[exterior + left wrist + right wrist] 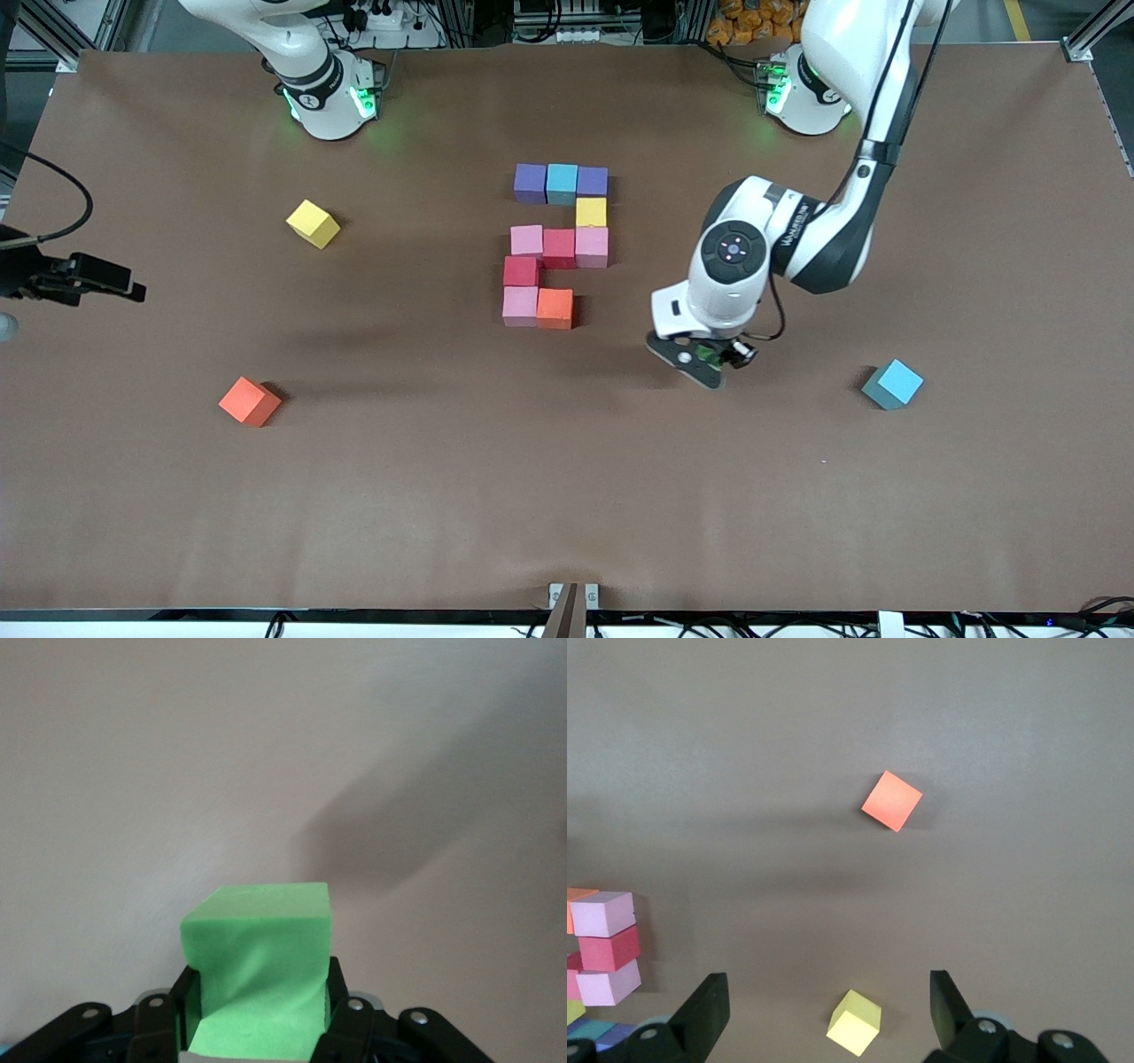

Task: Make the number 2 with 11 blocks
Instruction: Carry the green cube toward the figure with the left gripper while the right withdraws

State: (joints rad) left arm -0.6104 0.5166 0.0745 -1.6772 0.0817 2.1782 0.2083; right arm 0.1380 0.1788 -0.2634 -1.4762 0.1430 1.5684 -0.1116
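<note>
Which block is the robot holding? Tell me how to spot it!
Find the half-built number 2 of coloured blocks in the middle of the brown table. Toward the left arm's end of it, the left tool hangs over bare table, shut on the green block. It is the only green one and the only one off the table.

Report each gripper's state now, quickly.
Left gripper: shut on the small matte green cube, in the air over bare table.
Right gripper: open, empty, above the loose yellow cube.
</note>
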